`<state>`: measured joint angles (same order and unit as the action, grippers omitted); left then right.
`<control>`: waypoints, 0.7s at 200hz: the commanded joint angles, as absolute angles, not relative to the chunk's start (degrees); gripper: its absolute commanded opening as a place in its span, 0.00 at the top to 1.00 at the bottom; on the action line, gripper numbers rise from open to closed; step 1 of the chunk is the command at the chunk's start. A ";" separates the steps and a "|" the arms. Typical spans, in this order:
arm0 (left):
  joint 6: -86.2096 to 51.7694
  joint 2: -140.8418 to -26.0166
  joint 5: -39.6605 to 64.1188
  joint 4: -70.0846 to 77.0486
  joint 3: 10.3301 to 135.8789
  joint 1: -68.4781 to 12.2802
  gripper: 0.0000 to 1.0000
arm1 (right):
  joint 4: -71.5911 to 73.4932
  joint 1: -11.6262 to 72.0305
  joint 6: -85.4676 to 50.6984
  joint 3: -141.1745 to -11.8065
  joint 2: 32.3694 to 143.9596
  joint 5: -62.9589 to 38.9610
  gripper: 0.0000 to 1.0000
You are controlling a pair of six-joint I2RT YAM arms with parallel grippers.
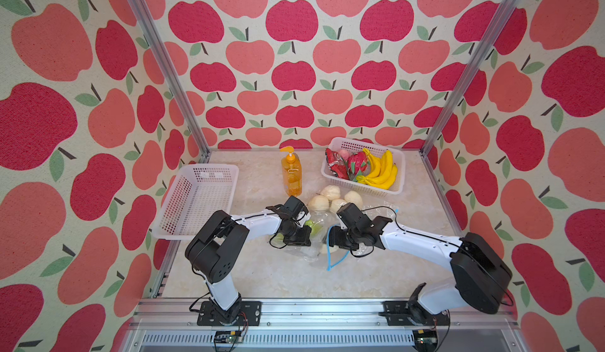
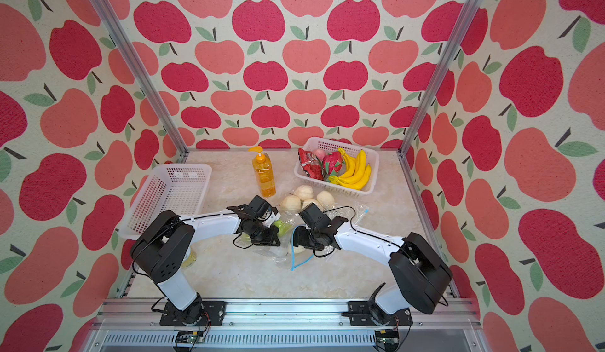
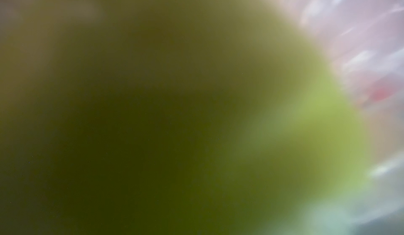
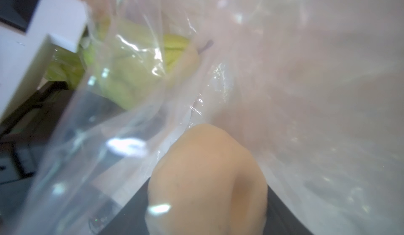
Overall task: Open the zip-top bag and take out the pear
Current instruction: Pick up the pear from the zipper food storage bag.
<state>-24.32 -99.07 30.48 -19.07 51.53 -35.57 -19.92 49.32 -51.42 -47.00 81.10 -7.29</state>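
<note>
Clear zip-top bag (image 1: pixel 307 256) crumpled, blue zip (image 1: pixel 328 259) parted. At bag's left edge, left gripper (image 1: pixel 307 235) clenched; at bag's zip mouth, right gripper (image 1: pixel 328 239), jaws partly open. Green pear (image 1: pixel 313 228) inside bag, beside left gripper.

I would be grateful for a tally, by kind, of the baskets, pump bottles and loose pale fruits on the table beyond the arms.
White baskets: 2
Orange pump bottle: 1
Loose pale fruits: 4
Total: 7
</note>
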 commanded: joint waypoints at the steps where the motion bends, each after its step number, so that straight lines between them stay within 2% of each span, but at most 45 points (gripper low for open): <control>1: -23.65 -99.76 28.89 -20.74 49.50 -34.14 1.00 | -25.60 46.71 -49.22 -46.33 73.51 -5.38 0.50; 66: -21.00 -97.59 29.84 -23.52 52.86 -33.92 1.00 | -32.56 35.16 -43.93 -42.07 55.71 -6.74 0.50; 76: -19.62 -95.42 30.66 -24.42 54.28 -33.85 0.91 | -33.48 33.31 -41.96 -42.92 54.12 -7.67 0.49; 88: -17.69 -92.19 31.19 -26.23 56.44 -33.86 0.72 | -34.67 31.16 -39.53 -44.60 52.87 -9.30 0.48; 101: -15.00 -88.42 31.21 -28.26 59.19 -33.88 0.56 | -34.80 28.71 -36.70 -46.47 52.26 -13.20 0.47; 140: -4.33 -78.29 34.88 -26.29 62.84 -33.88 0.31 | -32.33 25.36 -30.63 -52.59 54.95 -26.92 0.40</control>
<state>-13.76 -83.13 31.20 -26.22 60.62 -34.13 -33.17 26.35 -37.12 -47.70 53.52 -16.01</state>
